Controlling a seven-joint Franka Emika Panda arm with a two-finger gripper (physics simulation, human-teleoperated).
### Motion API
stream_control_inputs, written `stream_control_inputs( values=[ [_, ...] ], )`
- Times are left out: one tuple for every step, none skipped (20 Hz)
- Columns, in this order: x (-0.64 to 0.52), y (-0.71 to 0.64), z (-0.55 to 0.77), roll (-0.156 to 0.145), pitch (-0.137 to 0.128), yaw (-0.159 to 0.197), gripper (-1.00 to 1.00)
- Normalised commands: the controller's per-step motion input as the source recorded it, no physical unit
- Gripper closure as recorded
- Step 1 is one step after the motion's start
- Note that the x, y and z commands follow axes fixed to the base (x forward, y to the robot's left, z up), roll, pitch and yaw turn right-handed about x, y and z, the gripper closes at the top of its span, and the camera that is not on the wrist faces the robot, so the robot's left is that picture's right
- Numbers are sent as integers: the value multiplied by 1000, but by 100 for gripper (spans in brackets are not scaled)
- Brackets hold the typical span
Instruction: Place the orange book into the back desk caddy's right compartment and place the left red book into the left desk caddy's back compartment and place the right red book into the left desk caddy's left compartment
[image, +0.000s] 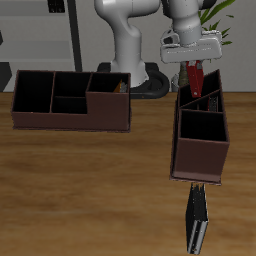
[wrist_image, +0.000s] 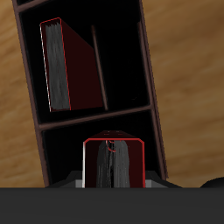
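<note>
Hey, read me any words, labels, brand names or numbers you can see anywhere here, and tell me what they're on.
None can be read.
The red book held in the hand: plain cover.
The red book in the left desk caddy: plain.
The back desk caddy: unmarked walls.
The book lying on the table: no legible text.
</note>
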Motion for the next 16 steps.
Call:
stream_control_inputs(
  values=[
    [64, -22, -125, 60, 67, 30, -100],
    [-42, 23, -52, 50, 14, 12, -100],
    [72, -113, 47, -75, -48, 16, -100],
    [79, -8, -22, 67, 44, -53, -100],
    [21, -50, 33, -23, -10, -16, -100],
    [86, -39, 31, 1, -4, -9, -100],
    [-41, 25, 35, 28, -13, 22, -100],
    [18, 4, 30, 13, 18, -13, -100],
    [-121, 45, 144, 27, -27, 26, -100],
    [-18, 3, 48, 0, 3, -7, -100],
    [7, 12, 14, 0, 0, 0, -100],
    [-63, -34, 349, 4, -33, 20, -100],
    [-4, -97, 274, -20, -26, 4, -100],
    [0, -117, 401, -29, -55, 10, -100],
    [37, -151, 428, -23, -82, 23, -100],
    [95, -196, 375, -38, -43, -21, -100]
  ],
)
